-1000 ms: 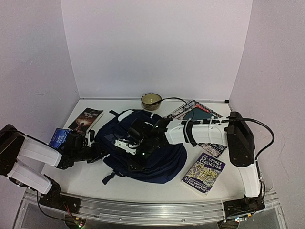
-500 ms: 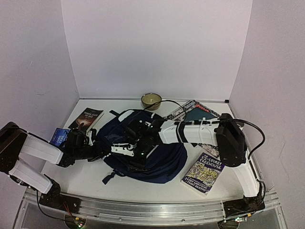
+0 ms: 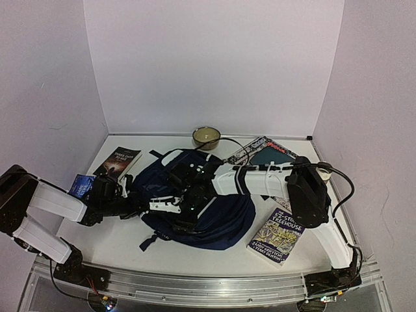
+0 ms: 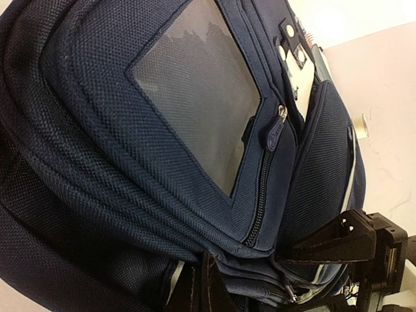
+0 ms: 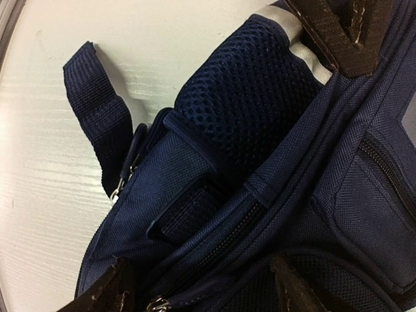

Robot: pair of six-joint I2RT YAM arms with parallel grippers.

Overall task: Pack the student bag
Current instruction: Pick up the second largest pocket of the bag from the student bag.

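The navy-blue student bag point(image 3: 218, 214) lies flat in the middle of the table and fills both wrist views point(image 4: 130, 130) point(image 5: 260, 130). My left gripper point(image 3: 133, 207) is at the bag's left edge. In the left wrist view it point(image 4: 201, 289) is shut, pinching a fold of the bag's fabric beside a zipper point(image 4: 263, 188). My right gripper point(image 3: 170, 207) reaches across the bag from the right. In the right wrist view it point(image 5: 201, 292) is open, its fingers astride the bag's side zipper point(image 5: 221, 244), with a zipper pull point(image 5: 156, 304) close to the left finger.
A dark book point(image 3: 118, 162) and a blue book point(image 3: 81, 186) lie left of the bag. A bowl point(image 3: 207, 136) stands behind it. A magazine point(image 3: 266, 153) lies at the back right and a Treehouse book point(image 3: 278, 235) at the front right. A bag strap point(image 5: 97, 110) trails on the table.
My right arm has stretched further left across the bag, and its gripper has moved left and down toward the left gripper. The left gripper has edged right, still on the bag's edge.
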